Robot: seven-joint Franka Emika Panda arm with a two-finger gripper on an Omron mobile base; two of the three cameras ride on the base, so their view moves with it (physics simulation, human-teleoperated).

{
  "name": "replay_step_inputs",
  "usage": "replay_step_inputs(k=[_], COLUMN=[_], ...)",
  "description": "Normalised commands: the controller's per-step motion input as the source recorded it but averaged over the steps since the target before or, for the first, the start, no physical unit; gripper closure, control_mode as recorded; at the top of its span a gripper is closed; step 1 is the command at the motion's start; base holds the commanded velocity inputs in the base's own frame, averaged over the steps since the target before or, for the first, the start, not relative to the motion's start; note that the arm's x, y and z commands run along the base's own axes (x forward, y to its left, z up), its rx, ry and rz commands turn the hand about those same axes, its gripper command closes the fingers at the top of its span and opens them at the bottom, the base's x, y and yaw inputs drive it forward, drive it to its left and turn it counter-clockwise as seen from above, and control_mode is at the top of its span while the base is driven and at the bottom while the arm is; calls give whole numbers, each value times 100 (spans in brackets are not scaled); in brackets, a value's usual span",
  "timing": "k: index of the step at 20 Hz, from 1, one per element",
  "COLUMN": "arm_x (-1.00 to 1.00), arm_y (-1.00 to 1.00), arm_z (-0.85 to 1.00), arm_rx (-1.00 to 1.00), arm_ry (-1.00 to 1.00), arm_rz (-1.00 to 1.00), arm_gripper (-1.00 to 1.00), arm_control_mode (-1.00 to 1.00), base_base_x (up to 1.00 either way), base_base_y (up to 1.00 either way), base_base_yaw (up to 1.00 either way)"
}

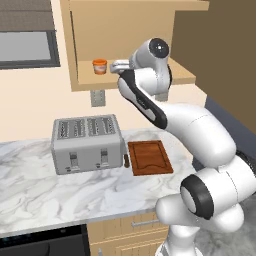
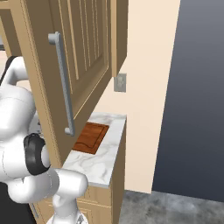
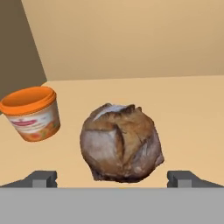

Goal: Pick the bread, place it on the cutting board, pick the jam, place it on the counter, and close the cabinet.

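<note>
On the cabinet shelf [image 3: 183, 109], at the left, stands the small squat orange jam jar [image 3: 31, 113] with its pale band and orange lid, just beside but apart from the round, lumpy brown-grey loaf of bread [image 3: 121, 143], which sits centred in front of the end effector [image 3: 112, 178]. The two dark fingertips [image 3: 41, 178] stand wide apart, one to each side of the loaf, released and grasping nothing. In the left base view the white arm reaches up into the light tan wooden wall cabinet [image 1: 125, 20], with a silver four-slot toaster [image 1: 87, 142] on the white-and-grey veined marble counter [image 1: 40, 185] and, to its right, the flat reddish-brown wooden cutting board [image 1: 150, 157], bare. Further right, the panelled cabinet door [image 2: 83, 52] with its long metal bar handle [image 2: 63, 83] hangs open. Judging by this, nothing is finished: the bread is not yet gripped, and the jam, the board placement and the door closing all remain.
</note>
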Motion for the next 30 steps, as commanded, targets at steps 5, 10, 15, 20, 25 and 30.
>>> replay_step_inputs(k=[5,10,15,20,25,30], arm_x=[25,23,19,14,6,0], arm_y=[7,0,0,0,0,0], arm_z=[0,-1,-8,-17,-14,-8], arm_rx=[0,0,0,0,0,0], arm_ry=[0,0,0,0,0,0], arm_rz=[0,0,0,0,0,0], arm_gripper=[-100,-100,-100,-100,-100,100], arm_control_mode=[-100,-100,-100,-100,-100,-100], base_base_x=[0,0,0,0,0,0], base_base_y=[0,0,0,0,0,0], base_base_yaw=[0,0,0,0,0,0])
